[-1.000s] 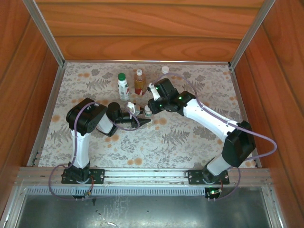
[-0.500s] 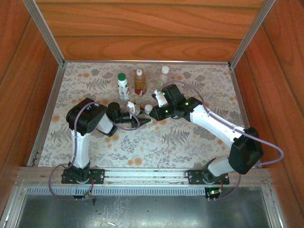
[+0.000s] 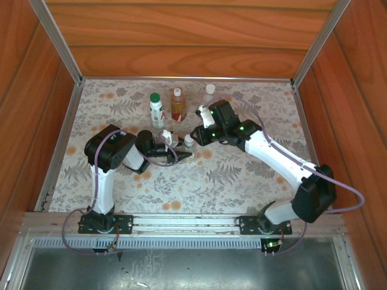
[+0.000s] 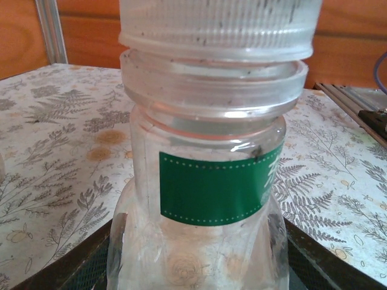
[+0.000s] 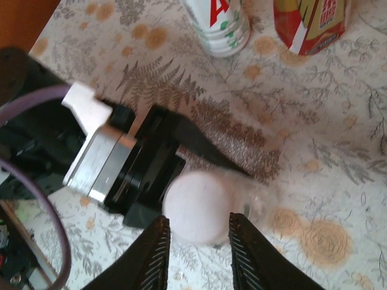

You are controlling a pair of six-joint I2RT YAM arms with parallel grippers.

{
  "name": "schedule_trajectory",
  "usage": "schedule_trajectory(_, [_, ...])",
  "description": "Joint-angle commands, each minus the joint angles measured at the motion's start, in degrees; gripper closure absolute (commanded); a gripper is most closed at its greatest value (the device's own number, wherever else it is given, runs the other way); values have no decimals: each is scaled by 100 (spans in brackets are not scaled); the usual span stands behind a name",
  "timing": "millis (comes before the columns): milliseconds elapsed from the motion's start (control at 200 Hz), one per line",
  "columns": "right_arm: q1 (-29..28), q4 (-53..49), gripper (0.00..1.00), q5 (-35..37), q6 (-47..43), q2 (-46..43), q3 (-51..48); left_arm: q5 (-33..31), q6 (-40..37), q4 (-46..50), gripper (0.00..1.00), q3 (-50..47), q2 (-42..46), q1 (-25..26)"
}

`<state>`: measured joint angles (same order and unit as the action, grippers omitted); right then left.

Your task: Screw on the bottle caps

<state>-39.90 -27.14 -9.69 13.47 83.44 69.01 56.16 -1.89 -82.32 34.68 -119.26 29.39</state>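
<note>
Right wrist: fingers [image 5: 154, 257] just above white cap [image 5: 196, 208], contact unclear through blur.

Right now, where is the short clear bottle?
In the top view the short clear bottle stands mid-table, clamped in the left gripper, with the right gripper just above its cap. The white bottle and the amber bottle stand just behind it.

Clear bottle [image 4: 211, 90] w/ green label [image 4: 217, 187]; fern-print tablecloth [image 3: 242, 181], orange blooms.
</note>
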Motion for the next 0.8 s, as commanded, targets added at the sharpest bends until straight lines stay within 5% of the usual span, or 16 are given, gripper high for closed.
schedule_trajectory(0, [122, 42, 70, -263, -83, 274, 167, 273, -89, 111, 42, -90, 26, 41])
schedule_trajectory(235, [167, -266, 74, -990, -118, 500, 191, 151, -78, 111, 42, -115, 49, 49])
schedule_trajectory(480, [153, 40, 81, -1858, 123, -143, -829, -86, -26, 111, 42, -119, 63, 46])
schedule_trajectory(619, [153, 37, 81, -1641, 32, -636, -995, -112, -80, 111, 42, -145, 103, 43])
schedule_trajectory(699, [154, 106, 75, -1304, -178, -939, -1030, -105, -164, 111, 42, -210, 183, 65])
schedule_trajectory(794, [158, 152, 52, -1045, -751, -1232, -1066, -140, -337, 110, 42, -331, 350, 114])
